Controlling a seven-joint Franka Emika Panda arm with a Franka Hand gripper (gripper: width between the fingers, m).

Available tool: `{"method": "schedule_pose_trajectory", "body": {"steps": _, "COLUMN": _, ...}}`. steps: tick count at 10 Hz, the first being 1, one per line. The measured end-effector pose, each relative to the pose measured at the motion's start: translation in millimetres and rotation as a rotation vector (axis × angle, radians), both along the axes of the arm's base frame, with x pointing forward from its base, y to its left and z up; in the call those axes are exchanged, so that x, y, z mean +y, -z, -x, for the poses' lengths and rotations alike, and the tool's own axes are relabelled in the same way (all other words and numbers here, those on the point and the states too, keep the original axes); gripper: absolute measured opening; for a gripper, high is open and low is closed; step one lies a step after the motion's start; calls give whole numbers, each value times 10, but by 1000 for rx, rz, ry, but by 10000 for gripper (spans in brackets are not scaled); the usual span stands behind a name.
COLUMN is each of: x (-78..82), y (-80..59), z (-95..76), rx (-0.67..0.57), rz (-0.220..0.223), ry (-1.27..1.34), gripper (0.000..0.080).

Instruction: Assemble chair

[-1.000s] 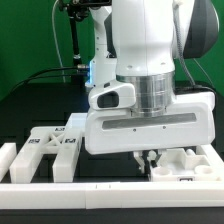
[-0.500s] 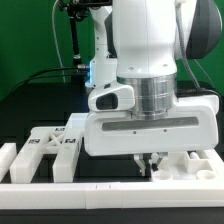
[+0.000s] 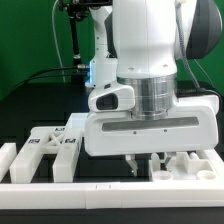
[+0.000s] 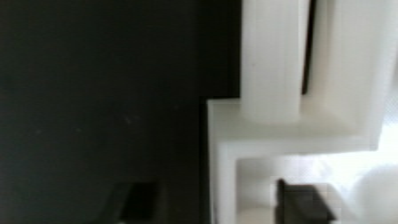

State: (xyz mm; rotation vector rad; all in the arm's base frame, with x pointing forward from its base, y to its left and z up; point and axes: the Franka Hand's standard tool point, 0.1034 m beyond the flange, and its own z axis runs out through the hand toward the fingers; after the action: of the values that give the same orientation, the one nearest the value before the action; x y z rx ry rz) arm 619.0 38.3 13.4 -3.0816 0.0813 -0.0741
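Fingers that sat close together under the wrist half a second ago now stand slightly apart, while the arm has barely shifted.

From the exterior view, the white two-finger gripper (image 3: 145, 163) hangs low over the black table (image 3: 30, 110), slightly open and holding nothing. Just beside it, toward the exterior view's right, lies a white blocky plastic chair part with round sockets (image 3: 188, 160). A cluster of white tagged chair parts (image 3: 50, 145) lies well apart, on the exterior view's left. A long plain white border rail (image 3: 100, 187) runs along the front.

From the wrist view, the gripper (image 4: 217, 200) shows two dark fingertips (image 4: 302, 198) set a little apart. One sits over the dark table (image 4: 89, 100), the other over a white stepped chair part (image 4: 285, 120) whose edge falls between them.

The main risk is catching the part as the fingers lift away. The part's edge lies about midway between the fingertips, so lifting from here could push it sideways or catch a corner and tip it.

By count there is one gripper with two fingers, one socketed part and one rail in view. The left cluster holds at least two tagged pieces, but I cannot tell exactly how many.
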Motion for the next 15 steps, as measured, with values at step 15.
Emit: {"method": "schedule_pose_trajectory", "body": {"steps": 15, "x": -80, "y": -511, "z": 286, "rx": 95, "rz": -13, "ry": -41, "gripper": 649}}
